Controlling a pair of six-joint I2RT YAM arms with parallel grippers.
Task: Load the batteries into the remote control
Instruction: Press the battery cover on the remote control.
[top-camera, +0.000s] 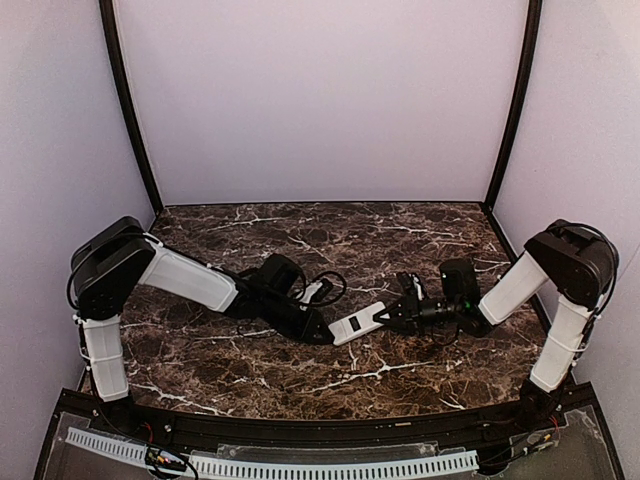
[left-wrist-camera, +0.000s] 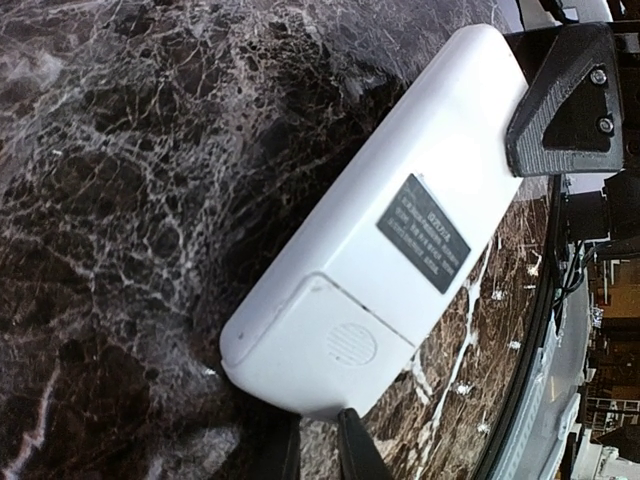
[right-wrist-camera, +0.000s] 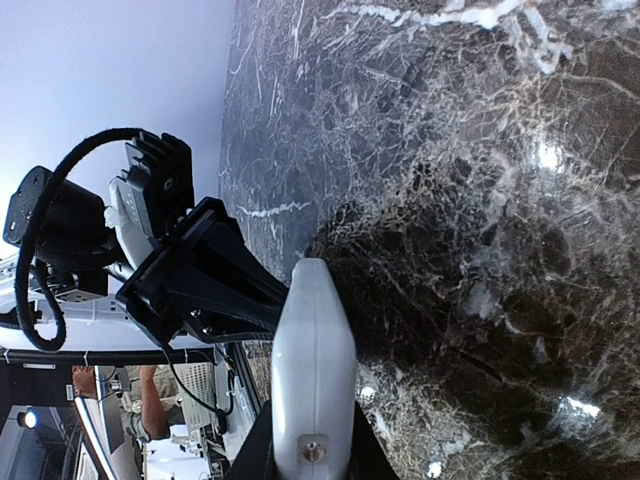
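Currently, the remote control (top-camera: 358, 323) is being clamped over the desk (top-camera: 400, 240) by the right end effector (right-wrist-camera: 313, 445), back upward, apparently to expose its cover (left-wrist-camera: 335, 345) to the left end effector (left-wrist-camera: 320, 455), which is mostly closed.

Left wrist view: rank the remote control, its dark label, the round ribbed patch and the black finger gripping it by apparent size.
Largest first:
1. remote control
2. right gripper finger, though its edge blends into dark parts behind
3. dark label
4. round ribbed patch
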